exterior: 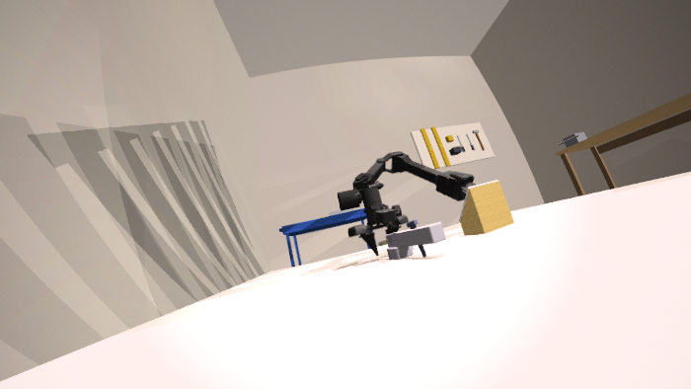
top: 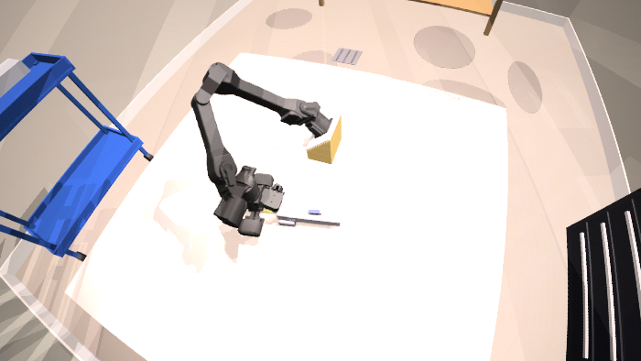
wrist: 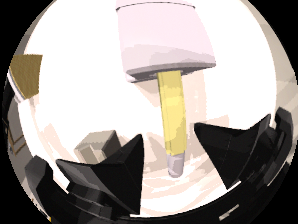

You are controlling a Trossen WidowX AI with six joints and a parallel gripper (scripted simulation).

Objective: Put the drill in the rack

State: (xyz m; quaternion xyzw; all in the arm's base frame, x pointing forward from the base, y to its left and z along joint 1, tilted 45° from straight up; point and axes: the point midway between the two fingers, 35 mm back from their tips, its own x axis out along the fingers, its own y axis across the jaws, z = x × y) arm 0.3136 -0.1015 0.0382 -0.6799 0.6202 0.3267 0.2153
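A grey block-shaped holder (top: 320, 220) (exterior: 417, 237) (wrist: 162, 37) has the yellow drill (top: 269, 211) (wrist: 173, 112) sticking out of its end, with a grey tip on the free end. A small blue piece (top: 314, 212) (exterior: 412, 224), which looks like the key, shows at the holder's top; how far down it sits cannot be told. My gripper (top: 263, 212) (wrist: 169, 132) is open and holds nothing. In the wrist view its fingers stand on either side of the drill, with gaps on both sides. A small notched grey block (wrist: 101, 142), perhaps the rack, is partly behind the left finger.
A yellow-sided wedge (top: 336, 139) (exterior: 489, 207) (wrist: 27, 75) stands beside the arm's base. A blue cart (top: 87, 192) is at the left, and a black drawer cabinet (top: 595, 293) at the right.
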